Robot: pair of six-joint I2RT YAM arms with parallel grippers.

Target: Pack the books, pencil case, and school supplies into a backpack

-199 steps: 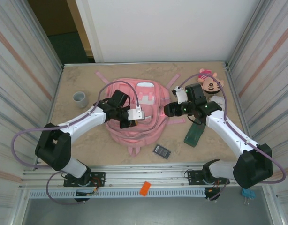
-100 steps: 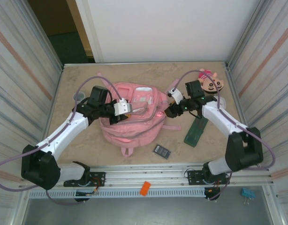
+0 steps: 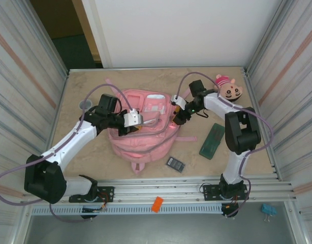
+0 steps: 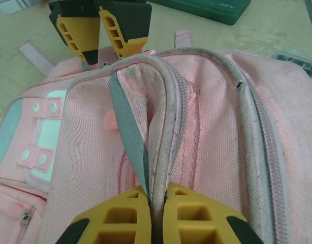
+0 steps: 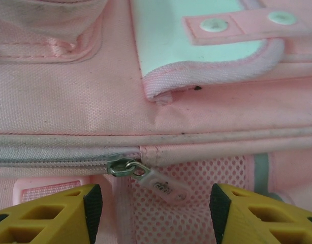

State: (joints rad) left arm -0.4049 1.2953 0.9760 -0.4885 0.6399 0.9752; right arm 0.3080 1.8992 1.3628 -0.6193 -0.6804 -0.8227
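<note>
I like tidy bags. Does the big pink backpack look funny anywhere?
Yes. The left gripper pinches the large pink fabric backpack at its zip edge, holding the cloth up in a crumpled ridge. Its pale piping has dark grubby specks.

Print on the pencil case (image 4: pixel 207 11) is too blurred to read.

Backpack (image 3: pixel 146 140) lies mid-table btw the two pincers: L pincer (image 3: pixel 139 122) on its top fold, R pincer (image 3: pixel 175 116) at its right edge, opposite. Zip pull (image 5: pixel 146 177) sits just ahead of R pincer. Pencil case (image 3: pixel 213 141): right of R pincer, nearer the bases. Calculator (image 3: pixel 175 163): nearer still, just off the pack. Doll head (image 3: pixel 229 90): right of R pincer, farther back.
</note>
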